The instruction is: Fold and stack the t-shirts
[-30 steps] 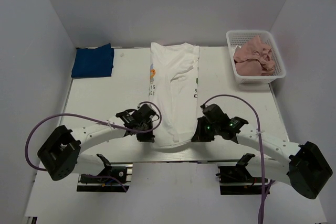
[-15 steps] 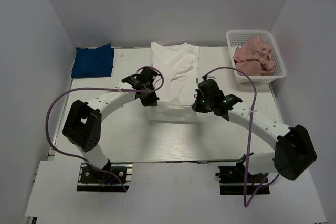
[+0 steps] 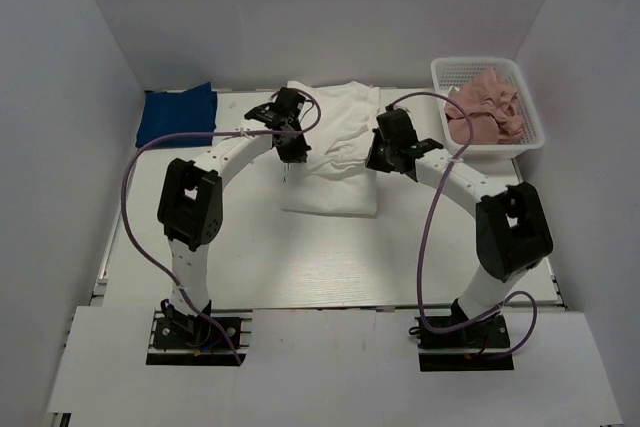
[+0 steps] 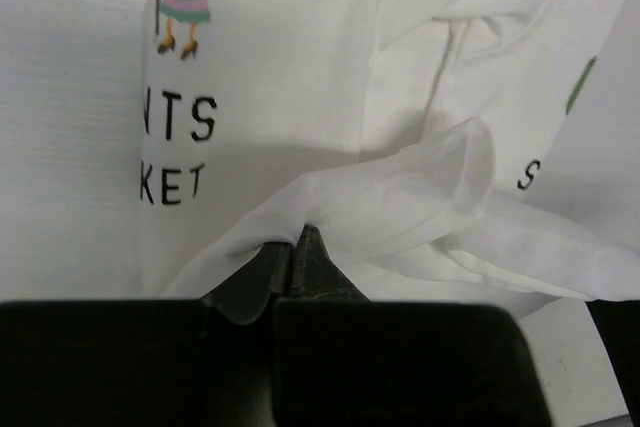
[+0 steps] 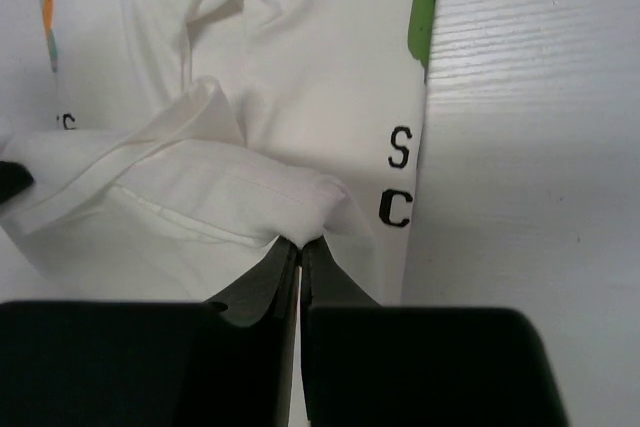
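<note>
The white shirt (image 3: 330, 172) lies in the middle of the table (image 3: 330, 257), towards the far side, with its near part doubled over the part behind. The left gripper (image 3: 289, 147) is pressed together on a fold of this white cloth at the left side of the shirt. In the left wrist view, its tips (image 4: 301, 239) pinch the cloth just beside the black letters. The right gripper (image 3: 379, 157) pinches the cloth in the same way at the right side, and the right wrist view shows the tips (image 5: 300, 244) closed on a rolled edge. The blue shirt (image 3: 178, 115) lies folded at the far left corner. The pink shirt (image 3: 483, 107) lies crumpled in the basket (image 3: 437, 80) at the far right.
</note>
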